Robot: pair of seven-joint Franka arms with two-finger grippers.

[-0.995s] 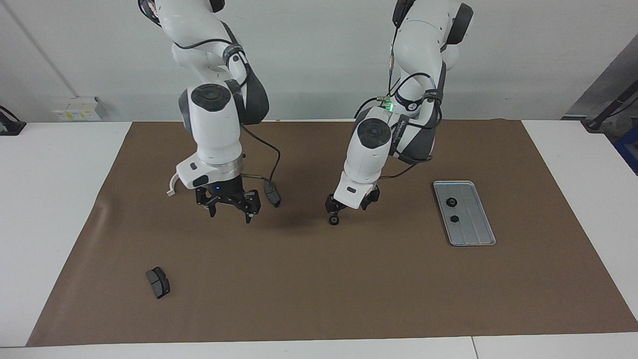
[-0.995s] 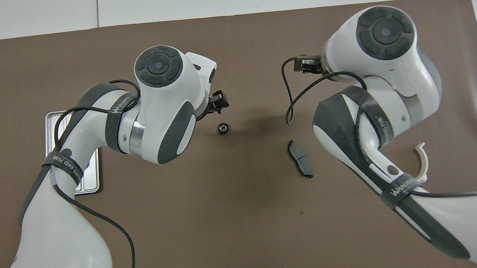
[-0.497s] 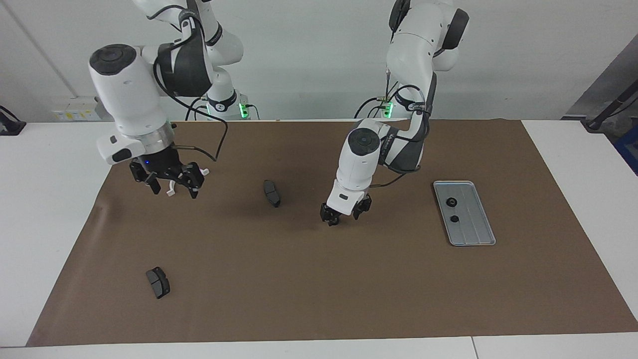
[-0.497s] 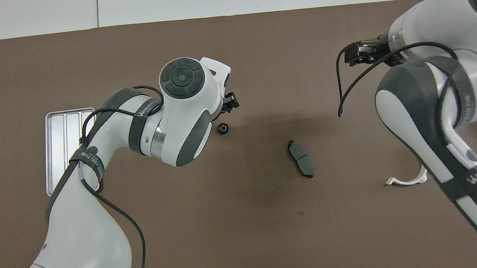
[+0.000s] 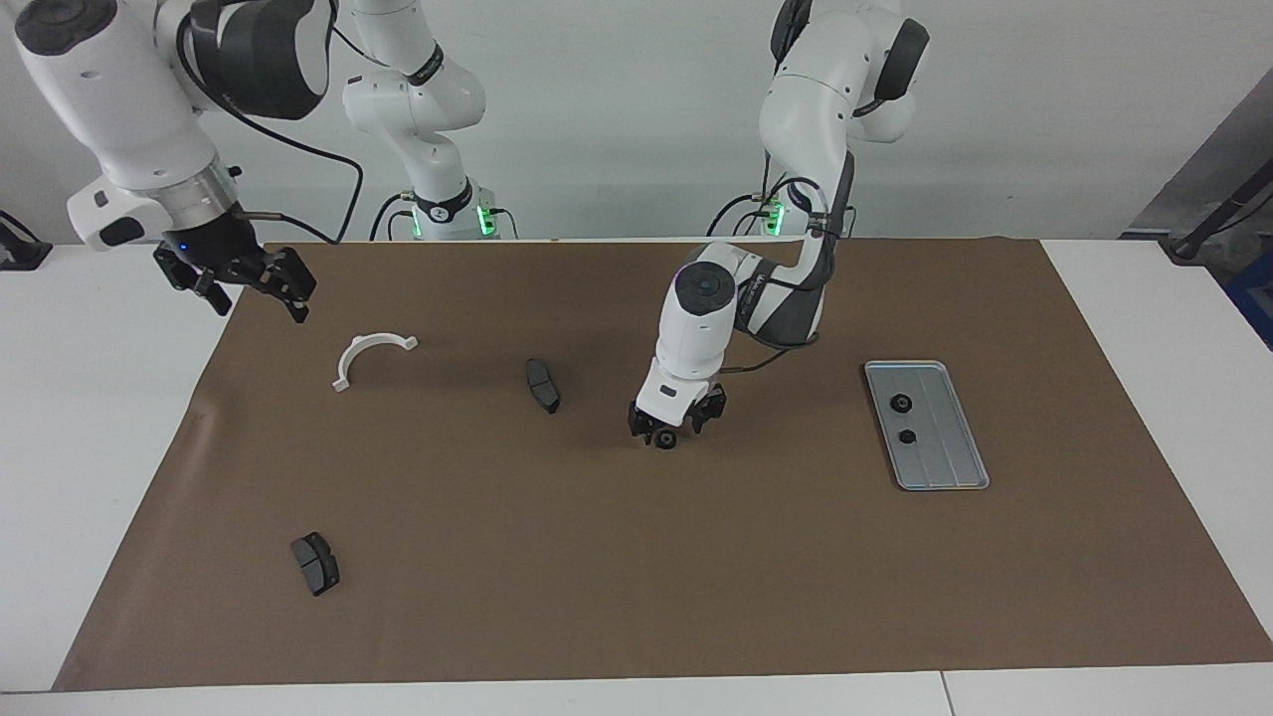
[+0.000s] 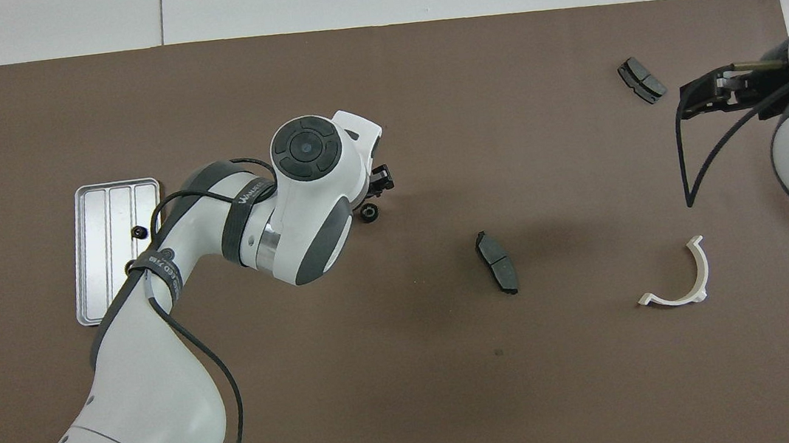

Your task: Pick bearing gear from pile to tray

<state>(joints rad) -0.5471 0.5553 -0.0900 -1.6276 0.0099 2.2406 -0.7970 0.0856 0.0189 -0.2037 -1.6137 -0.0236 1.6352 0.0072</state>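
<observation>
Facing view: left gripper (image 5: 664,431) is down at the brown mat (image 5: 636,597) mid-worktop, fingers either side of a small black gear (image 5: 665,440) w/ jaws apart around it; can't tell whether they press on it yet. Gear sits on the mat, well apart from the tray (image 5: 957,467), which lies toward the left arm's end of the worktop and already has two small black round parts (image 5: 901,403) (image 5: 906,436) in it. Nothing lies between gear and tray.

Nearest neighbour is a dark brake pad (image 5: 542,384), near the gear toward the right arm's end. White half-ring bracket (image 5: 366,354) lies past it the same way. 2nd brake pad (image 5: 315,563) is farther from the robots, at the same end.

Right gripper (image 5: 242,288) is raised over the mat's edge at its own end, jaws spread, holding nothing.
</observation>
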